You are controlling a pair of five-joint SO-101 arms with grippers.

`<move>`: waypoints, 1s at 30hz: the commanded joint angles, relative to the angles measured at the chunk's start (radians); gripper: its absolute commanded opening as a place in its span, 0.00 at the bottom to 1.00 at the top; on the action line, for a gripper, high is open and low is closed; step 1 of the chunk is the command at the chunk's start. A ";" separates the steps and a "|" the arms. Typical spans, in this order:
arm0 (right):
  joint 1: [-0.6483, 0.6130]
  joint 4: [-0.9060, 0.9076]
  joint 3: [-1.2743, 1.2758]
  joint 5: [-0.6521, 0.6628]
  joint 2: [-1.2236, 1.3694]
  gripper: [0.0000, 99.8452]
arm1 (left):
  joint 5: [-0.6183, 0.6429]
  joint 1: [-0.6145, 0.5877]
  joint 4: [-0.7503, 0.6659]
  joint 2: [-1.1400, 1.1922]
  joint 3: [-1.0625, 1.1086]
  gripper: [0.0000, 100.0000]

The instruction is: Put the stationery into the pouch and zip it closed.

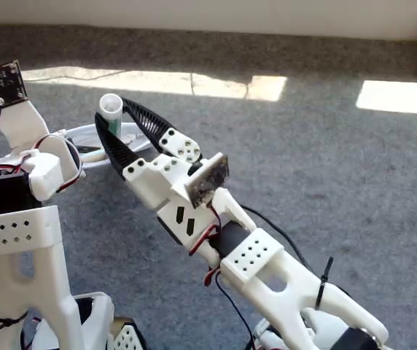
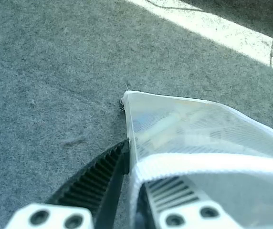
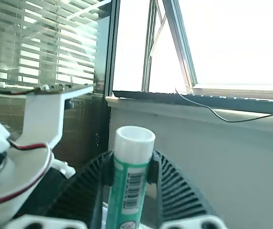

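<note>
Over at the pouch (image 2: 198, 129) we have the right pincer (image 3: 131, 167) closed to the width of a glue stick (image 3: 129, 181), gripping its green body just below the white cap and holding it roughly upright. From the high view the stick sits at the pouch's rim, though we can't tell whether it is above the opening or only beside it. The left pincer (image 2: 134, 162) is pinched tight on the pouch's white-edged rim, and the rest of the mesh bag hangs from it above the grey carpet (image 2: 55, 71).

We judge this to be the loading step. Next, the stick needs tipping down into the mouth and letting go while the left keeps its grip. The zip comes after that.

Our count is one glue stick, one pouch and two pincers. Pale shapes show through the mesh, too faint to number.
</note>
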 commanded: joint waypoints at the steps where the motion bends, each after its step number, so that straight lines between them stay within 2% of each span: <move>1: 0.007 -0.039 -0.039 0.002 0.035 0.00 | -0.003 -0.002 -0.018 -0.018 -0.004 0.01; 12: 0.004 -0.031 0.002 0.000 0.067 0.02 | -0.005 -0.002 -0.021 -0.016 -0.004 0.01; 18: -0.024 -0.031 0.042 0.000 0.067 0.18 | -0.005 -0.002 -0.025 -0.013 -0.004 0.01; 27: -0.027 -0.024 0.056 0.000 0.019 0.19 | -0.005 -0.002 -0.025 -0.013 -0.004 0.01; 30: -0.028 0.053 0.087 0.000 -0.061 0.19 | -0.005 -0.002 -0.025 -0.013 -0.004 0.01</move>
